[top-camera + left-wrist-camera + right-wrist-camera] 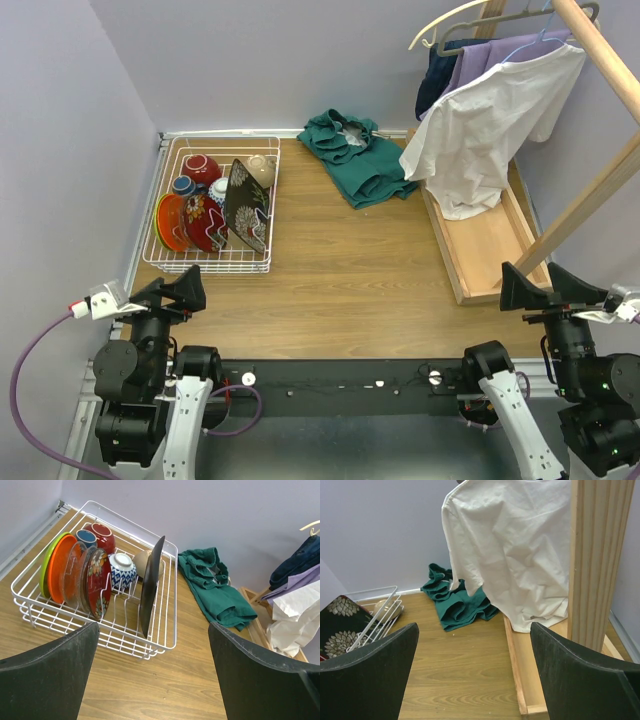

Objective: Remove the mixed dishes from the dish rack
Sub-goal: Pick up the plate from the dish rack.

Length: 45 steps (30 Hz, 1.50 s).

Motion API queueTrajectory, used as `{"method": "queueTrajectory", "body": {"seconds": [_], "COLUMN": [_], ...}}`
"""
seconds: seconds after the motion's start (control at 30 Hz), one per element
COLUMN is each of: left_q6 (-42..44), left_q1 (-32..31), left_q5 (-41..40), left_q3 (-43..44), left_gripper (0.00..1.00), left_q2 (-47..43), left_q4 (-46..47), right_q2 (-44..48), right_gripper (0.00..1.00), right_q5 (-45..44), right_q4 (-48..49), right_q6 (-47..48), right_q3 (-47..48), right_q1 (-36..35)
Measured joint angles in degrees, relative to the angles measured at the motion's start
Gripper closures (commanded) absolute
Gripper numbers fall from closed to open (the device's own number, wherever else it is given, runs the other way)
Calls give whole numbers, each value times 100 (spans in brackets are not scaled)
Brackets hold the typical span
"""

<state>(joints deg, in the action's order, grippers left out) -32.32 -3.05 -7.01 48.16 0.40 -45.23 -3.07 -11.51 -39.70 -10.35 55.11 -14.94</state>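
Note:
The white wire dish rack stands at the table's far left and shows in the left wrist view. In it stand a black square floral plate, seen edge-on in the left wrist view, a red-patterned plate, an orange plate, a lime-green plate, a blue-white bowl, a beige bowl, a dark-blue mug and a red cup. My left gripper is open and empty, near the rack's front edge. My right gripper is open and empty at the near right.
A green cloth lies crumpled at the back middle. A long wooden tray runs along the right side under a wooden rack post, with a white shirt and other clothes hanging over it. Walls close in on the left and back.

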Motion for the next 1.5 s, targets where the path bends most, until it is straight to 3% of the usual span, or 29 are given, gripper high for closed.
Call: {"method": "queueTrajectory", "body": {"seconds": [0.27,0.63,1.17,1.5], "left_q6": [94,398,848,892], "left_q1": [0,4,4,-37], "left_q5": [2,0,319,520], "left_q3": [42,691,2444,2885], "left_gripper": [1,1,1,1], "left_q2": [125,1526,4903,6647], "left_q4": [26,-162,-254,203], "right_q2": [-33,-9,-52,-1532], "right_gripper": [0,0,0,0], "right_q5": [26,341,568,988], "right_q4": [122,302,546,573], "right_q6": [48,48,55,162], "right_q3": [-66,-306,-487,-496], "right_q1": [0,-4,-612,-612]}}
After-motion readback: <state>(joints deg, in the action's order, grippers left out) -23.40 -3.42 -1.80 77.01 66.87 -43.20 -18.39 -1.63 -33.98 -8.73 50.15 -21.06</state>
